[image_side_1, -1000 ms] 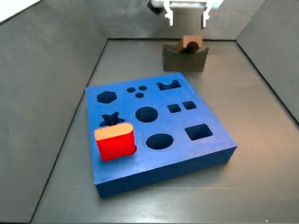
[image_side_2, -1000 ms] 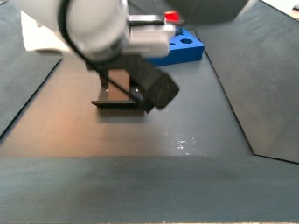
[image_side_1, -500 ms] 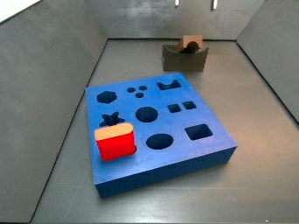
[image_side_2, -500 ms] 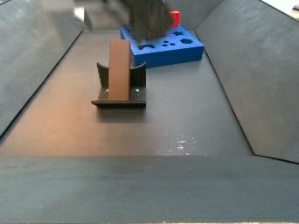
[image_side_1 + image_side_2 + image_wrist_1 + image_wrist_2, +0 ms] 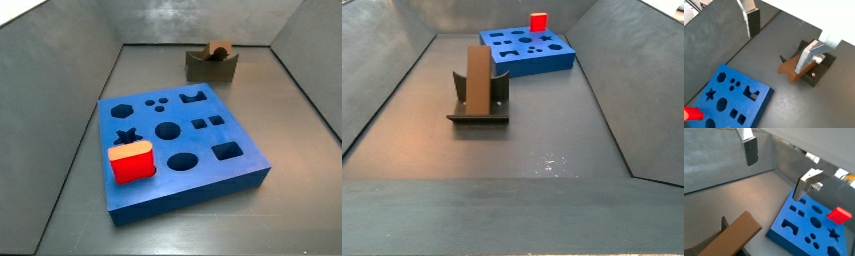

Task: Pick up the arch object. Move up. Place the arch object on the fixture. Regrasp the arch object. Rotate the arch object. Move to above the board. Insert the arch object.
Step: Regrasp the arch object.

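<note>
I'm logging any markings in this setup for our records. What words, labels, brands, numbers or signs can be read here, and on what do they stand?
None: no readable text shows in any view.
The board, the arch object, the fixture and the red cube are all plain.
The gripper, open above the floor with nothing between its fingers, bears no label either.
</note>
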